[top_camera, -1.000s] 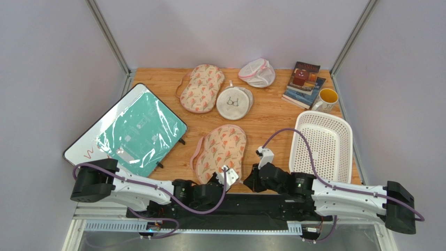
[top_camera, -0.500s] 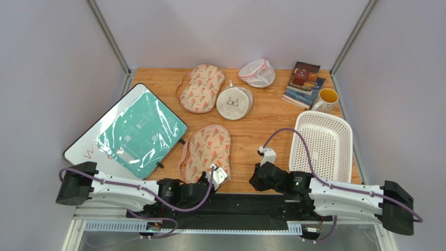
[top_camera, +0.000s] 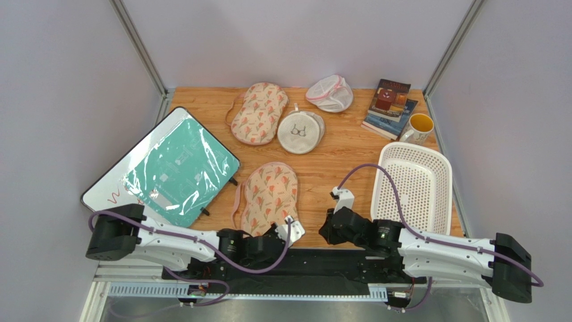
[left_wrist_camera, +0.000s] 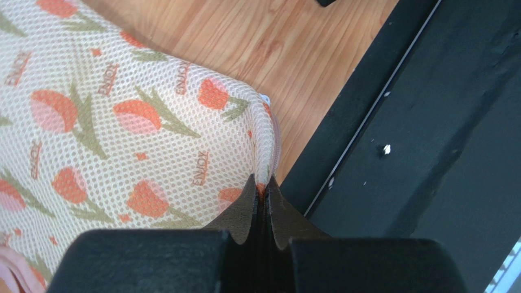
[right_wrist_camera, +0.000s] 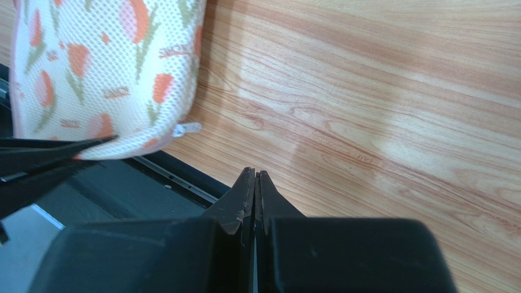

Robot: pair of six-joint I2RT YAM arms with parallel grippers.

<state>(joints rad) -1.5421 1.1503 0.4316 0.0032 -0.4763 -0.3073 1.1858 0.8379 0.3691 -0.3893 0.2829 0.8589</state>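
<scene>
A cream mesh bag with an orange tulip print point(top_camera: 268, 193) lies flat on the wooden table near its front edge. My left gripper point(top_camera: 282, 230) is shut on the bag's near corner; in the left wrist view the gripper point(left_wrist_camera: 262, 183) pinches the pink-edged seam of the bag point(left_wrist_camera: 122, 116) beside the black base rail. My right gripper point(top_camera: 325, 233) is shut with nothing in it. It hovers low over bare wood point(right_wrist_camera: 367, 110) just right of the bag point(right_wrist_camera: 104, 61), and the gripper's point(right_wrist_camera: 255, 175) pads press together.
Farther back lie a second tulip bag point(top_camera: 258, 113), a round white mesh bag point(top_camera: 300, 131) and a white mesh pouch point(top_camera: 330, 92). Books point(top_camera: 389, 106) and a yellow mug point(top_camera: 420, 126) sit back right, above a white basket point(top_camera: 413, 188). A board with a wrapped teal sheet point(top_camera: 171, 168) lies at left.
The left gripper has dragged the near tulip bag leftward, then eased a little back to the right. The right arm has barely shifted.
</scene>
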